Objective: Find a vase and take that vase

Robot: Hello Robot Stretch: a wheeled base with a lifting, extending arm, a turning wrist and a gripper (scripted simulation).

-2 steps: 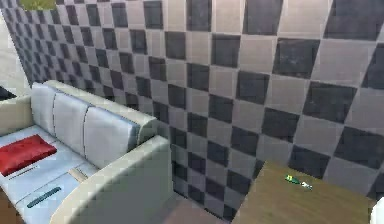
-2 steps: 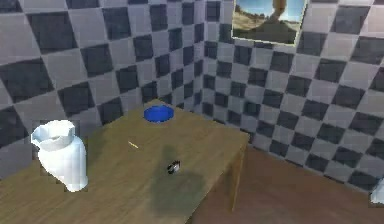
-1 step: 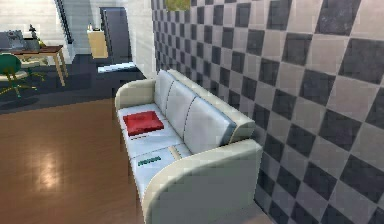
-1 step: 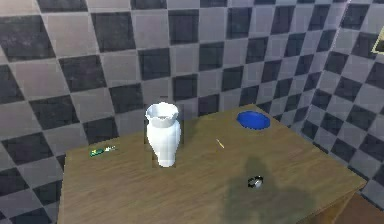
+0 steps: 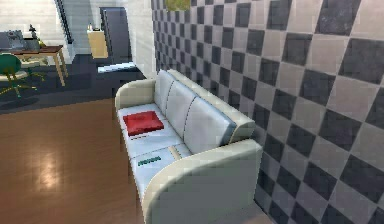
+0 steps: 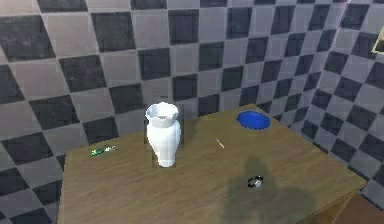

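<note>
A white vase with a flared rim stands upright on a wooden table near its far left part, in the arm side view. It rests on the tabletop in front of a grey checkered wall.
On the table lie a blue dish, a green pen-like item, a thin stick and a small dark object. The forward view has a grey sofa with a red cushion against the checkered wall, wooden floor at its left, and a desk far back.
</note>
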